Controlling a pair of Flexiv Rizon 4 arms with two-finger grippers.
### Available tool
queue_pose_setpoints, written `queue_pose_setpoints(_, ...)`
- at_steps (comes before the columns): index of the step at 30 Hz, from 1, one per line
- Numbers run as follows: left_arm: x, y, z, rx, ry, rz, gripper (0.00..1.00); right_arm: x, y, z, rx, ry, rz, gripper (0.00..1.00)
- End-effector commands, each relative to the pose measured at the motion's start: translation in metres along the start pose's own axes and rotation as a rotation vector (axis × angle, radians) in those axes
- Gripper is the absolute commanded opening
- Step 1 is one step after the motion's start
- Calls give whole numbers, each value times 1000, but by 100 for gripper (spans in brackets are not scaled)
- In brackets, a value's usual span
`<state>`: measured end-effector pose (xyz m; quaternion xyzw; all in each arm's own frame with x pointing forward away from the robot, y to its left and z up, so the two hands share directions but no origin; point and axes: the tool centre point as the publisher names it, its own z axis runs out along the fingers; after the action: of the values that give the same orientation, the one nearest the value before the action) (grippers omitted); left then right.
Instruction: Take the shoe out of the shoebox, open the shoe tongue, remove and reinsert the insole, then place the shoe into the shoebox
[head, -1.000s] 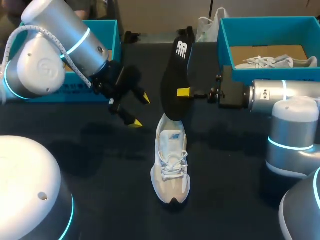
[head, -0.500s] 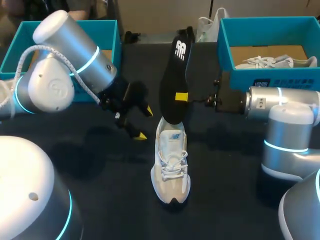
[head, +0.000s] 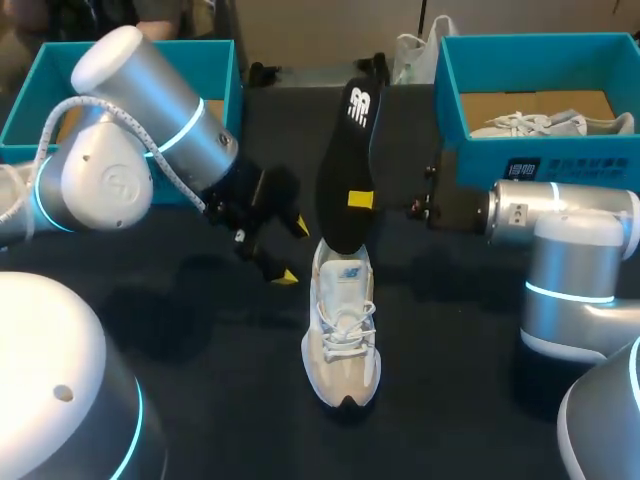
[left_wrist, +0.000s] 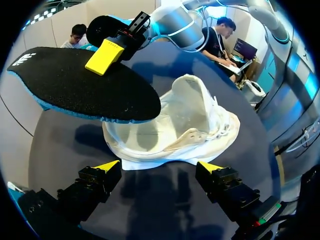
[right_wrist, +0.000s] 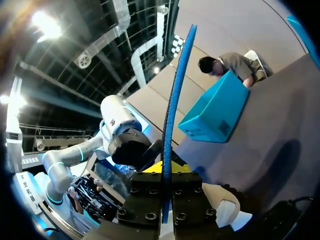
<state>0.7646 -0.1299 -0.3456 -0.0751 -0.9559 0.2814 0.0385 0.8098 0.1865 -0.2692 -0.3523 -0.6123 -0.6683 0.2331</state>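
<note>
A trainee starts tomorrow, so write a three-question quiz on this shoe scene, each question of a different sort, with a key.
1. Multiple choice: what is the right pincer shut on?
A) a white lace
B) the black foam insole with a blue edge
C) a box lid
2. True or false: the left pincer is shut on the white mesh sneaker.
3. Short answer: on which side of the robot stands the teal cardboard shoebox that holds a second pale shoe?
Key: 1 B. 2 False: it is open, clear of the sneaker. 3 Right.
</note>
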Motion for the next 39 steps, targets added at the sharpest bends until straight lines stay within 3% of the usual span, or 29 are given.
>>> queue_pose_setpoints(1, 0, -2, 7, -15, -27, -9, 100, -6, -1, 5, -16, 9, -15, 0)
queue_pose_setpoints(14, -3, 1, 16, 7, -88, -88, 100, -4, 2, 10, -30, 6, -60, 0)
queue_pose_setpoints(39, 3, -2, 19, -21, -24, 1, 100, -4, -1, 16, -40, 25, -95, 0)
